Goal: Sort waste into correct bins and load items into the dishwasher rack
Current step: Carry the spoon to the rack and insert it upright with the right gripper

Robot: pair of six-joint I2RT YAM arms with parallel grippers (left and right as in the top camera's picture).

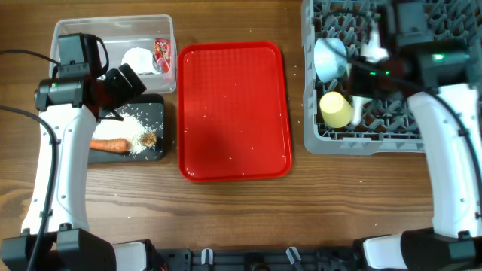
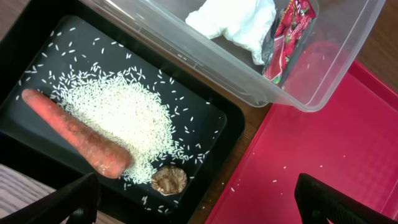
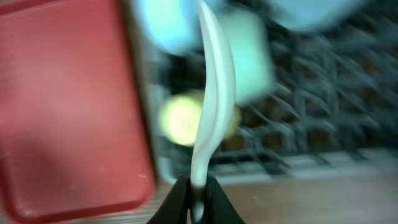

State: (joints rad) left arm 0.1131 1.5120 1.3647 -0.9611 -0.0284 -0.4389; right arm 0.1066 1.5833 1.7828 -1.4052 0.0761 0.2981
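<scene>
Dishwasher rack: lies directly beneath the right gripper, the nearer arm. Right gripper: clamped on the handle end of a white spoon, whose long axis runs straight out from the jaws, over the rack near the yellow cup. Left gripper: jaws wide, empty, well left of the rack.

**Figure: Objects outside the sorting work**

In the overhead view we show a red serving tray lying flat near the middle of the wooden desk, with its long sides running from top to bottom. We note its raised rim and rounded corners. In the right wrist view we show a white plastic spoon, upright and edge-on, with its handle end lowest. It is fairly sharp, and the tray lies to its left.
</scene>
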